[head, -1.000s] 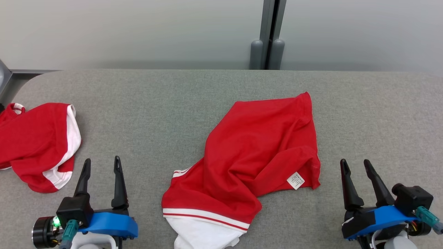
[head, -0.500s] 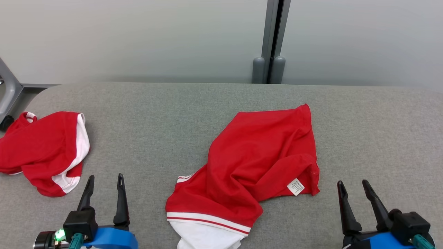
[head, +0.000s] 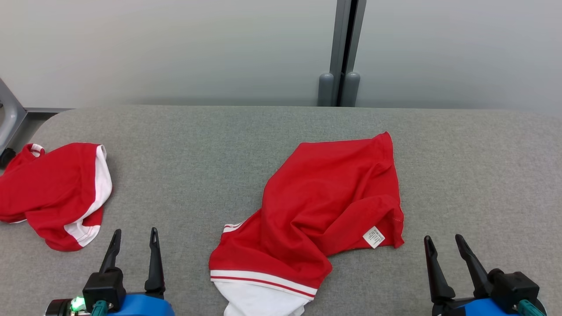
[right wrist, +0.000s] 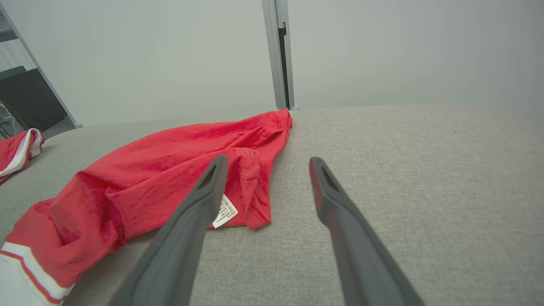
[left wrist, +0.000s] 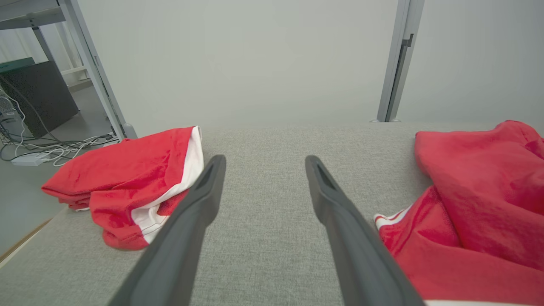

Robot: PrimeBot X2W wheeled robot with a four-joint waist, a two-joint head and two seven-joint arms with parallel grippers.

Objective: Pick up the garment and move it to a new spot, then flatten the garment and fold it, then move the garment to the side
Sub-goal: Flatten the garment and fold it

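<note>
Head view showed the garment (head: 325, 206) crumpled, unfolded on the table (head: 219, 145); left gripper (head: 135, 231) and right gripper (head: 442, 238) stood spread, empty, apart from it. Judged: all steps outstanding.

camera: shifted | left tool (head: 135, 230): drawn back | right tool (head: 442, 237): drawn back

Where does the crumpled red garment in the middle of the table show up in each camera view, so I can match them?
Head view: middle garment at centre, reaching the bottom edge.
Left wrist view: the garment at the right edge.
Right wrist view: the garment at centre-left.
Shared landmark: the grey upright post behind it, also seen at and.
</note>
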